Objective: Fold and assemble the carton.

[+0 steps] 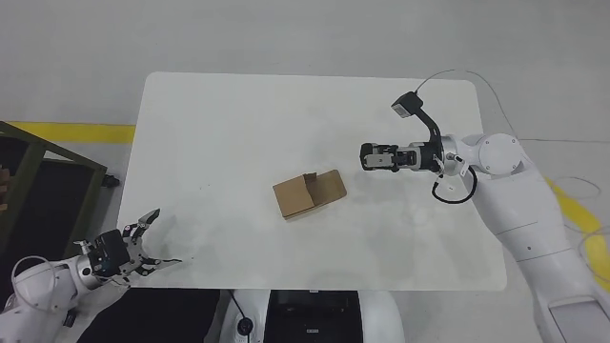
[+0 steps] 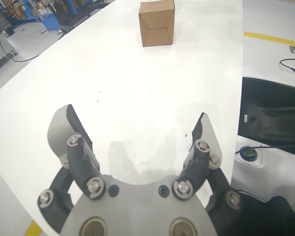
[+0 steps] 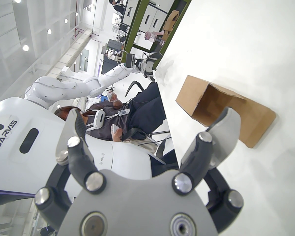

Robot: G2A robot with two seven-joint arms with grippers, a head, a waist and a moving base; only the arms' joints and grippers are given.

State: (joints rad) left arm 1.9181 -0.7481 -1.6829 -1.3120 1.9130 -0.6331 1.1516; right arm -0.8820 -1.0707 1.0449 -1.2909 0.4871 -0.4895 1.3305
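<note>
A brown cardboard carton (image 1: 310,193) lies on its side near the middle of the white table (image 1: 238,133), one end open (the flaps there are not folded shut). The left gripper (image 1: 160,240) sits at the table's near left corner, well apart from the carton, its jaws spread wide and empty. The right gripper (image 1: 365,157) hangs near the carton's right side, jaws also apart, holding nothing.

Left gripper (image 2: 136,110) fingers spread wide, arm drawn back; right gripper (image 3: 150,110) likewise agape, arm reaching inward
</note>
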